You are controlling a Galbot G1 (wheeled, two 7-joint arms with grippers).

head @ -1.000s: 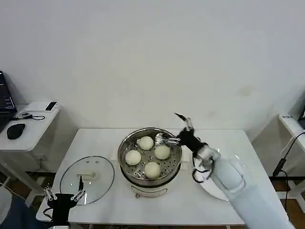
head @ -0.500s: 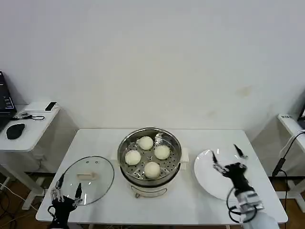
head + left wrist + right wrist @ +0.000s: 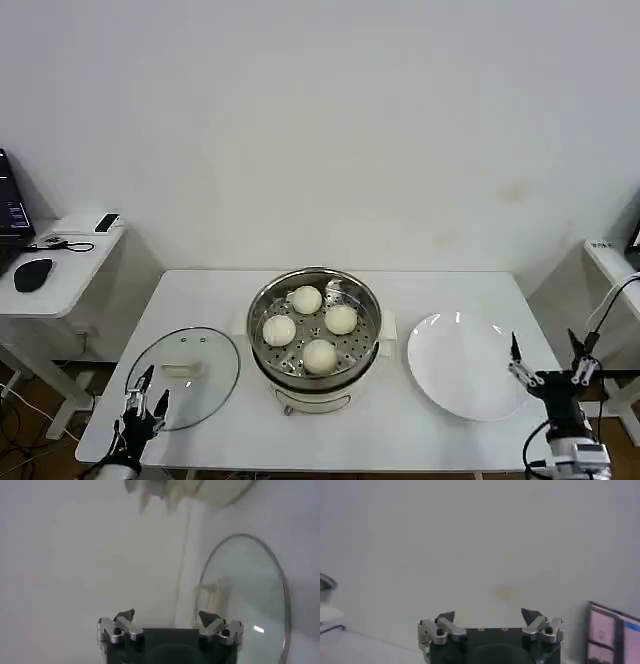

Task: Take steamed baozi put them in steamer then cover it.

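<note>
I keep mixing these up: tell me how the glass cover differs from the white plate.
The cover is clear glass with a metal rim and a pale bar handle; the plate is opaque white and plain. The cover lies on the robot's left of the steamer, by the left gripper; the plate lies on the right, by the right gripper. Both are round, flat on the table, holding nothing.

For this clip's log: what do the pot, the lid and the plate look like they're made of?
The steamer looks like polished stainless steel: bright, mirror-like rim, on a white, probably plastic, base. The cover looks like clear glass with a thin metal rim; the table shows through it. The plate is smooth glossy white, likely ceramic or melamine.
</note>
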